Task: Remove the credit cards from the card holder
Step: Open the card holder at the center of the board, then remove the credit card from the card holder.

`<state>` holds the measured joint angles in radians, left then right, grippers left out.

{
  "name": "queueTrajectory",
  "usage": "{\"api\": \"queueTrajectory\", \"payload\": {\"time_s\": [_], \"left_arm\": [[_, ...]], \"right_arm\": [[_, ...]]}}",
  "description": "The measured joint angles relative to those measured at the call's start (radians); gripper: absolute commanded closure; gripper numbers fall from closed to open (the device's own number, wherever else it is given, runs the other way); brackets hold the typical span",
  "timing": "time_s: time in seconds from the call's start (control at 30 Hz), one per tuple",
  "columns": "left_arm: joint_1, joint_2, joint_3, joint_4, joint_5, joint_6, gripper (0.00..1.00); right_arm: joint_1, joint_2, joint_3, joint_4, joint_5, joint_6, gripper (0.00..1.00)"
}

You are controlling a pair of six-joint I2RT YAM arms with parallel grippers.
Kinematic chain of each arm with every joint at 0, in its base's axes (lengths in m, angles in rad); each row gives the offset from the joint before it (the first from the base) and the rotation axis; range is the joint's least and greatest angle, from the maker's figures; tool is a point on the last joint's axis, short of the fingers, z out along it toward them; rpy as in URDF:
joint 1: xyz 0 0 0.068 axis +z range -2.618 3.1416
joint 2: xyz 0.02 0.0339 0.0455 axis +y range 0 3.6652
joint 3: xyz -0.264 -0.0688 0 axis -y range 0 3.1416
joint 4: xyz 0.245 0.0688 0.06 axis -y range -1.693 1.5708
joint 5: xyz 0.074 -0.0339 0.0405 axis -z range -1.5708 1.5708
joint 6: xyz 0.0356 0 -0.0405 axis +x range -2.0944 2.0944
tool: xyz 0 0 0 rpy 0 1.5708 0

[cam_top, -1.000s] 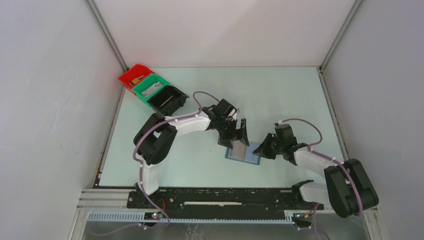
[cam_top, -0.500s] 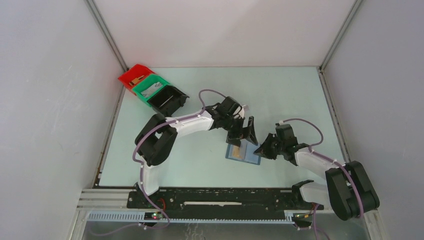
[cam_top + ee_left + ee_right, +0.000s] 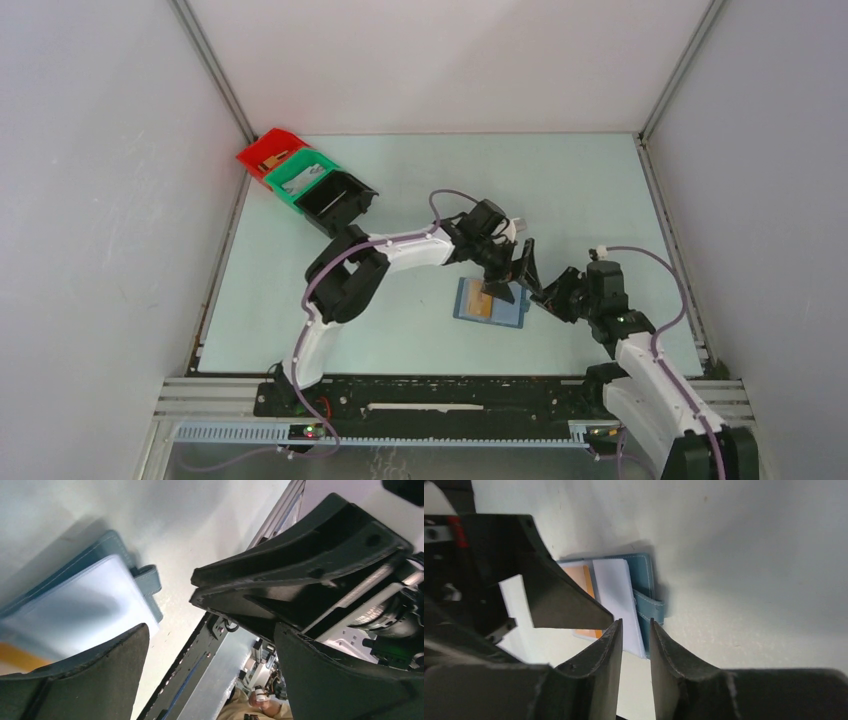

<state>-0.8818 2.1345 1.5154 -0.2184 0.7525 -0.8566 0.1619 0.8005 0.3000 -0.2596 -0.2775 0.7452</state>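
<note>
The slate-blue card holder [image 3: 503,312] lies spread on the table, with a tan card [image 3: 481,305] showing in its left half. In the right wrist view the holder [image 3: 644,570] shows its tab [image 3: 650,607], a pale card [image 3: 616,592] and an orange-tan card [image 3: 585,580]. My left gripper [image 3: 508,270] hovers wide open over the holder's far right part, holding nothing; its view shows the holder [image 3: 107,542], the tab [image 3: 150,577] and the pale card [image 3: 80,607]. My right gripper [image 3: 541,291] sits just right of the holder, jaws a narrow gap apart and empty, tips [image 3: 634,627] near the tab edge.
Red bin [image 3: 266,150], green bin [image 3: 297,176] and black bin [image 3: 337,198] stand in a row at the far left corner, with items in the red and green ones. White walls enclose the table. The two grippers are very close together.
My left gripper moved right across the holder. My right gripper shifted a little to the right and its arm folded back toward the base. The holder stayed in place.
</note>
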Motion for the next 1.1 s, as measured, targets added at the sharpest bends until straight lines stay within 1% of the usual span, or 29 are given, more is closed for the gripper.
{"api": "queueTrajectory", "payload": {"time_s": [0.13, 0.27, 0.37, 0.5, 0.57, 0.63, 0.73, 0.8, 0.9, 0.97, 1.1], "left_arm": [[-0.019, 0.056, 0.053, -0.001, 0.009, -0.007, 0.0], [-0.015, 0.059, 0.071, -0.048, -0.014, 0.021, 0.0], [0.014, 0.012, 0.037, -0.056, -0.036, 0.037, 0.0], [0.096, -0.13, -0.066, -0.055, -0.048, 0.052, 0.0], [0.14, -0.198, -0.107, -0.051, -0.05, 0.057, 0.0], [0.177, -0.247, -0.149, -0.037, -0.053, 0.065, 0.0], [0.19, -0.271, -0.214, -0.027, -0.051, 0.074, 0.0], [0.182, -0.27, -0.259, -0.028, -0.05, 0.074, 0.0], [0.172, -0.261, -0.303, -0.035, -0.045, 0.074, 0.01], [0.168, -0.252, -0.313, -0.03, -0.042, 0.073, 0.03], [0.167, -0.241, -0.322, -0.034, -0.048, 0.08, 0.1]], "right_arm": [[-0.056, -0.095, -0.001, -0.058, 0.002, -0.008, 0.65], [-0.064, -0.135, -0.001, -0.089, -0.014, -0.011, 0.65], [-0.064, -0.139, 0.0, -0.084, -0.035, -0.006, 0.65], [-0.045, -0.109, 0.003, -0.034, -0.067, 0.021, 0.65], [-0.003, -0.072, 0.018, -0.006, -0.068, 0.032, 0.65], [0.066, -0.01, 0.046, 0.032, -0.064, 0.046, 0.65], [0.16, 0.092, 0.08, 0.114, -0.067, 0.063, 0.64], [0.196, 0.172, 0.094, 0.175, -0.08, 0.074, 0.64], [0.211, 0.317, 0.1, 0.261, -0.102, 0.089, 0.68], [0.211, 0.385, 0.1, 0.288, -0.108, 0.095, 0.69], [0.2, 0.494, 0.1, 0.324, -0.117, 0.104, 0.69]]}}
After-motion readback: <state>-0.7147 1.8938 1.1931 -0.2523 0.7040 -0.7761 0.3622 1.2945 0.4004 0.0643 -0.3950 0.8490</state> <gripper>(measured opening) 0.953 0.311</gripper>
